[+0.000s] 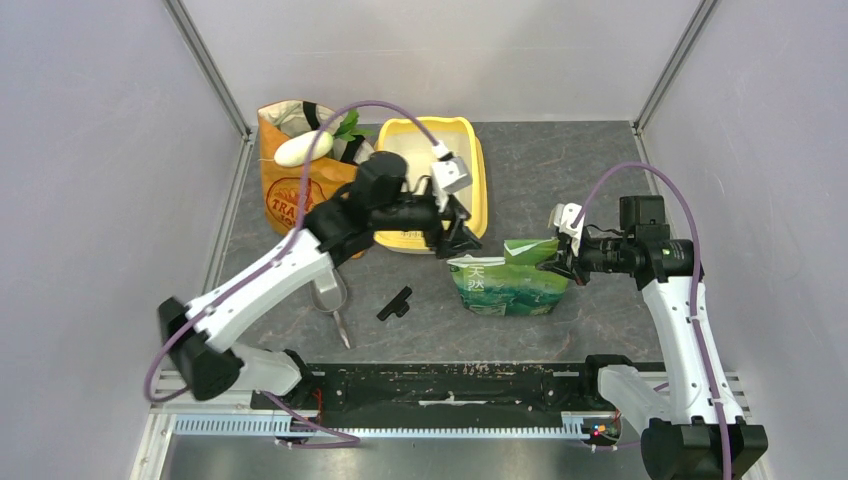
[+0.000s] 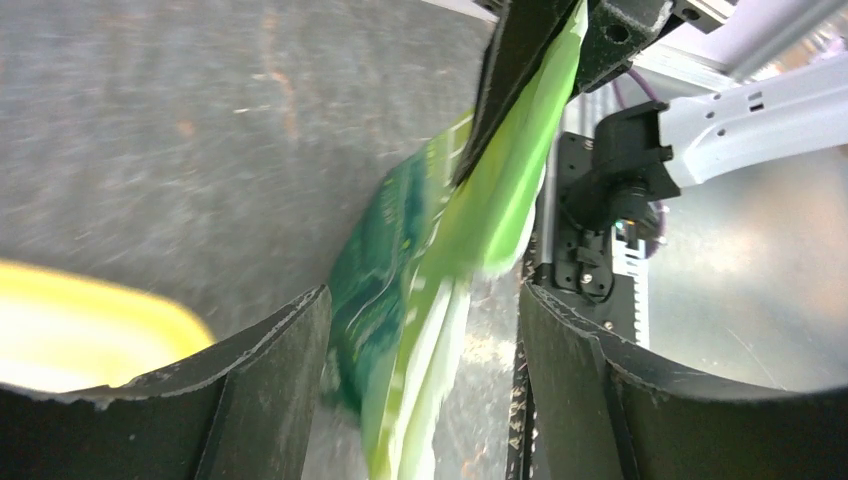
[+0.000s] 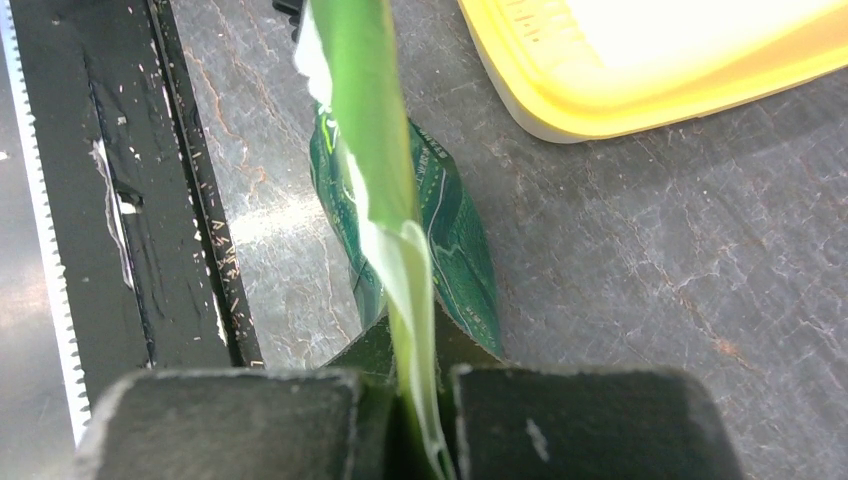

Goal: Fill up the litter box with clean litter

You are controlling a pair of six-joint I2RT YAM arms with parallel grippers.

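Top external view: I am a two-armed robot, based at the bottom edge of a dark grey tabletop [image 1: 560, 180]. My left arm reaches up and to the right across the middle of the frame. My left fingers [image 1: 458, 240] show against the lower right corner of the litter box [image 1: 478, 175], tips aimed down at the top of a green bag [image 1: 505, 288]. The litter box, a yellow tray with a pale basin, sits at upper centre. Glare washes out the basin, so I cannot tell what lies in it. The green bag sits just below and to the right of the box. My right fingers [image 1: 560, 265] come in from the right and are clamped on the bag's upper right edge. An orange paper bag [image 1: 285, 195] stands at upper left, just beside the litter box. A clear scoop [image 1: 330, 290] lies at lower left, partly under my left arm, with a small black piece [image 1: 396, 303] to its right.

Left wrist view: my left fingers stand well apart. The bag's bright green top runs between them, blurred. A yellow corner of the litter box shows at lower left.

Right wrist view: my right fingers are pressed together on the bag's thin folded edge, which rises up the centre of the frame. The litter box rim fills the upper right. Pale specks [image 3: 215, 250] dot a black strip [image 3: 180, 200] at left.
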